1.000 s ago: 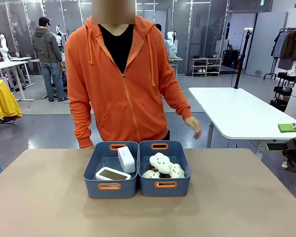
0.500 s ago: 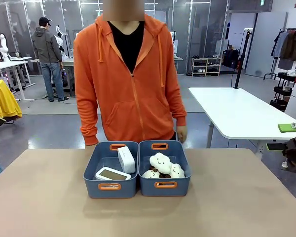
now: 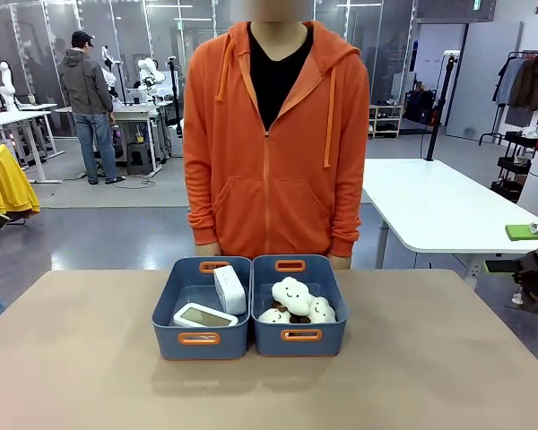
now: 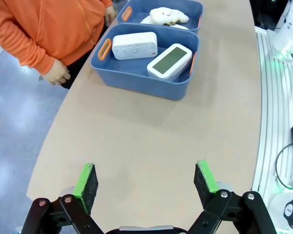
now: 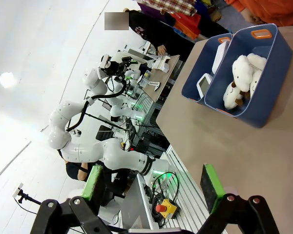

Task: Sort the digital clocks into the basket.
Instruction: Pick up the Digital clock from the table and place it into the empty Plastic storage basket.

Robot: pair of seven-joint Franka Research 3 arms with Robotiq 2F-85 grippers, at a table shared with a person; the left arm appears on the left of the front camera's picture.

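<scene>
Two slate-blue bins sit side by side at center of the front view on the tan table [image 3: 81, 358]. Both digital clocks are in the left basket [image 3: 166, 336]: one clock [image 3: 204, 315] lies flat, face up, at the near end; the other clock [image 3: 229, 289] stands on edge against the wall shared with the right bin [image 3: 336, 333], which holds white cloud plush toys [image 3: 295, 300]. Person in orange hoodie [image 3: 273, 152] stands at the far edge, arms down. Left gripper [image 4: 147, 180] at the bottom of its wrist view, fingers spread wide over bare tabletop, nothing held. Right gripper [image 5: 154, 187] likewise spread, empty, off the table edge.
</scene>
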